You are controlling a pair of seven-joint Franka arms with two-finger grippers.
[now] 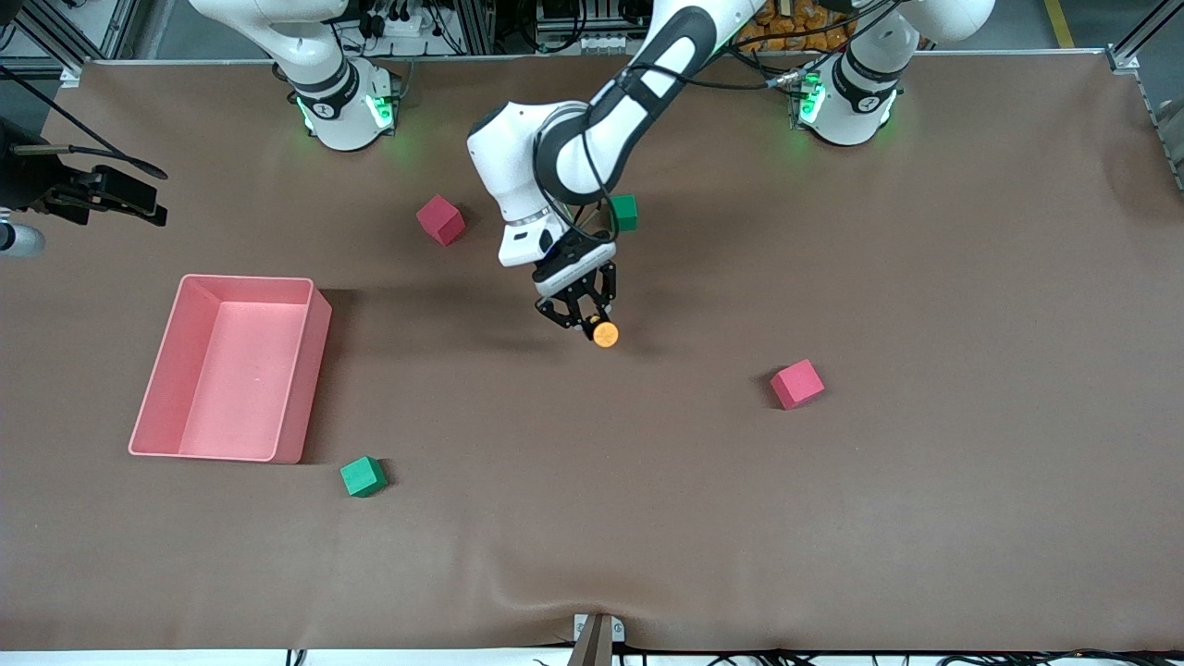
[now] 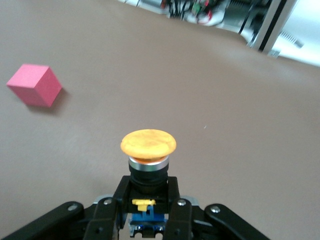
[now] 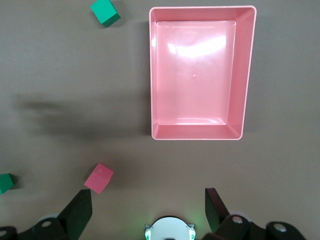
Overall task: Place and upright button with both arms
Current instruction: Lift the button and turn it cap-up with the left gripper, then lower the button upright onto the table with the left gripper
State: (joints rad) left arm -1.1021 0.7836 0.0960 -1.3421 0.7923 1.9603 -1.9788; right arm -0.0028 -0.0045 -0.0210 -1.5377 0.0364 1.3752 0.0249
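Right gripper (image 3: pixel 147 210) fingers spread wide, high over table — pink tray (image 3: pixel 248 75), green cube (image 3: pixel 105 12), pink cube (image 3: pixel 98 178) below.

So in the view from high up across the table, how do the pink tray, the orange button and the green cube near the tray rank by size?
Largest to smallest, as they look in the front view:
1. Pink tray, by far.
2. Green cube.
3. Button, held in the left gripper's fingers; being held may skew its apparent size a little.

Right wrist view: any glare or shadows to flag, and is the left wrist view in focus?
Right wrist view: glare patch on the pink tray floor, arm shadow across the table. Left wrist view: the button is sharp, the background blurs.
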